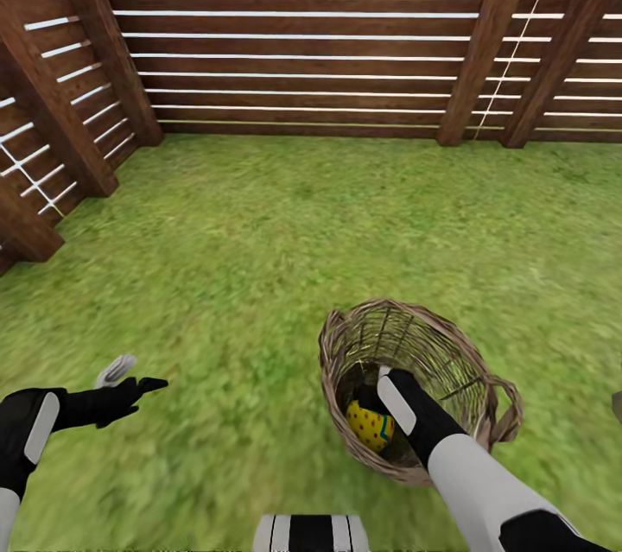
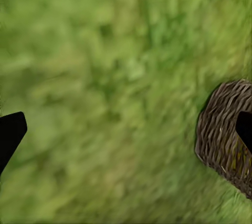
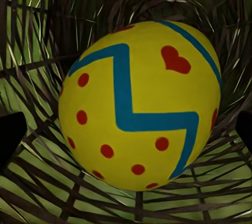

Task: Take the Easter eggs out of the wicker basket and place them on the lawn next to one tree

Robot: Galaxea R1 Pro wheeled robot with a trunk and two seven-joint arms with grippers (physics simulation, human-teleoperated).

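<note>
One egg, basket, fence behind

You see rough open-weave wicker basket, smooth painted egg, mottled matt lawn, slatted wood fence.

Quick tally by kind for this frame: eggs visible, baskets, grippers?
Easter egg: 1, inside the basket; any others are hidden
Wicker basket: 1, on the lawn
Grippers: 2, left gripper over grass, right gripper down in the basket
Total: 4
</note>
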